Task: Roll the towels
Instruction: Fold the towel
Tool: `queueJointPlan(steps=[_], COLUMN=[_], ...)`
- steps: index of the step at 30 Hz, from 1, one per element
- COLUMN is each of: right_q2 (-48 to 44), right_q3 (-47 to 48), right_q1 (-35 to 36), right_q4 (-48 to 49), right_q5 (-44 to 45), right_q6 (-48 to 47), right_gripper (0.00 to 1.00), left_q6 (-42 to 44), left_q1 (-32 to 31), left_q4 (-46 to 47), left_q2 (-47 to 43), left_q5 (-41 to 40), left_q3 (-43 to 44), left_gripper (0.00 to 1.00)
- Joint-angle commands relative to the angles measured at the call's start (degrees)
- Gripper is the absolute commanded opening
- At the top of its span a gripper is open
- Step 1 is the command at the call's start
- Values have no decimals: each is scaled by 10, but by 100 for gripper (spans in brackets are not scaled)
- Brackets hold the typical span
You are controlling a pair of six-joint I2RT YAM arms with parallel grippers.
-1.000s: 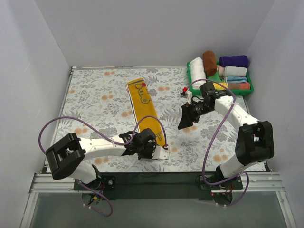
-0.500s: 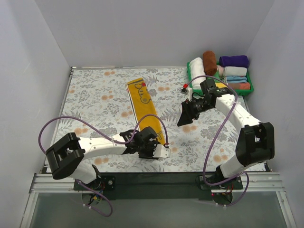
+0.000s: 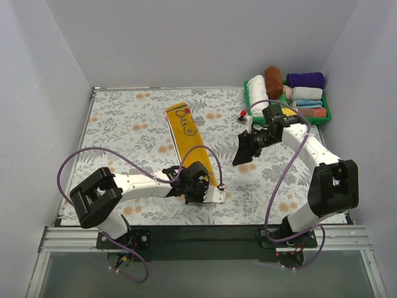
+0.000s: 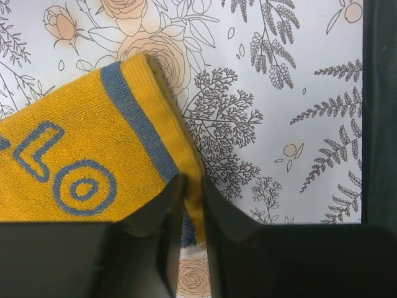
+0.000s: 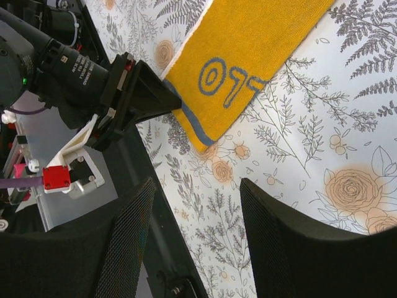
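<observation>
The mustard-yellow towel (image 3: 186, 133) lies flat as a long strip on the floral table, running from the back toward the front. Its near end (image 4: 74, 161) carries a blue-grey stripe and ring markings. My left gripper (image 3: 201, 182) sits low at that near end, and its jaws (image 4: 191, 195) are shut on the towel's edge beside the corner. The right gripper (image 3: 243, 152) hovers open to the right of the strip, holding nothing; its view shows the towel (image 5: 248, 49) and the left gripper (image 5: 170, 102). The rust-brown towel (image 3: 273, 82) lies rolled in the tray.
A green tray (image 3: 327, 112) at the back right holds a white roll (image 3: 257, 87), a purple roll (image 3: 305, 79) and other folded cloths. The table's dark front edge (image 4: 378, 124) runs close to the left gripper. Grey walls enclose the table.
The left gripper has slid slightly right along the towel's near end, loosened briefly, then pinched the edge again. The right gripper has hardly moved and stays open.
</observation>
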Motion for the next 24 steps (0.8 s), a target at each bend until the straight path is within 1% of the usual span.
queueJointPlan(steps=[1,3,4,9,10,11,13,16,17,19,20,24], right_q2=[-11,-12,-13,-17,-16,-17,-16,-15,-12,-10,-9,-3], right_q3=[-2,-3,-5,-8,-7,-8,-8,-6,-5,-5,-4,-5], right_q1=[-5,-7,-7,-10,-10,-10,-9,-9,-10,-10,-10,-9], right_q4=[-4,-4,-3,-5,-5,-5,-5,-6,-6,-6,-6,-7], right_q5=[-8,-6,-7,-6,-6,-6,-7,-8,-8,-9,-10,-13], right_q6=[-8,-8,-8,-9,-9,-9,-10,-10,-12,-13,-14,-15], right_gripper=[54,54,54,53,52,52,52,52,52,52,52,52], left_q6=[20,17,17,13,13,11,-5,-24,-25,-11,-5,29], left_q1=[7,7,7,0,2,4,9,39,71,109,146,209], left_q4=[-63,-80,-86,-127,-136,-155,-167,-182,-194,-206,-214,-213], left_q2=[40,47,46,0,-9,-24,-36,-39,-25,6,15,63], left_q5=[38,44,57,100,114,148,176,212,225,239,241,225], left_q3=[-19,-12,-11,4,22,31,54,100,125,148,161,218], left_gripper=[9,1,0,0,0,0,0,0,0,0,0,0])
